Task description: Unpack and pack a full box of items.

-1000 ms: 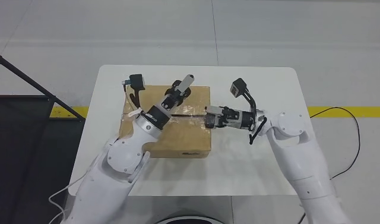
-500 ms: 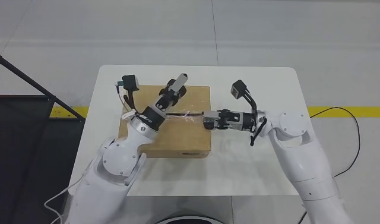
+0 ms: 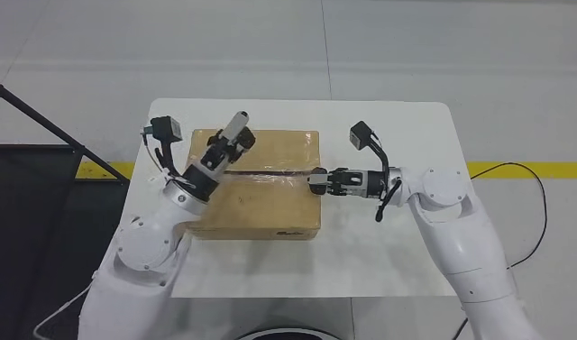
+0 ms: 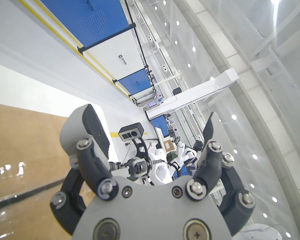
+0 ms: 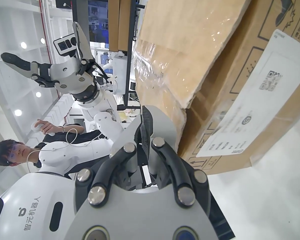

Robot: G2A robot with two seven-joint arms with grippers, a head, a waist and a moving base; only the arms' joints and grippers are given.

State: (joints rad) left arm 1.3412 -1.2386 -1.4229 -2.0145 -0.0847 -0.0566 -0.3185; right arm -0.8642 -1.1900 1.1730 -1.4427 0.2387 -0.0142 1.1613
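1. The white table (image 3: pixel 388 250) carries the box, which sits on its middle-left part.
2. The box (image 3: pixel 270 209) (image 4: pixel 20 138) (image 5: pixel 190 26) is brown cardboard. Its top flaps are down and meet at a dark seam that runs along its length. At the end near the right arm, the flap edge looks torn and a little lifted.
3. The left gripper (image 3: pixel 240 128) (image 4: pixel 150 112) (image 5: pixel 40 42) hangs above the far edge of the box top, toward the left end. Its two fingers are spread wide and nothing is between them. It is raised and apart from the cardboard.
4. The right gripper (image 3: pixel 311 179) (image 5: pixel 145 111) is at the right end of the box, at the level of the seam. Its fingers are pressed together and I see nothing between them. The tips lie over the right end of the box top, above the torn flap edge. Whether they touch the cardboard I cannot tell.
5. A white label (image 5: pixel 252 101) is stuck on the box's end wall, beside the right gripper.
6. Clear tape (image 3: pixel 270 173) (image 5: pixel 150 63), wrinkled and shiny, lies along the seam on the box top.
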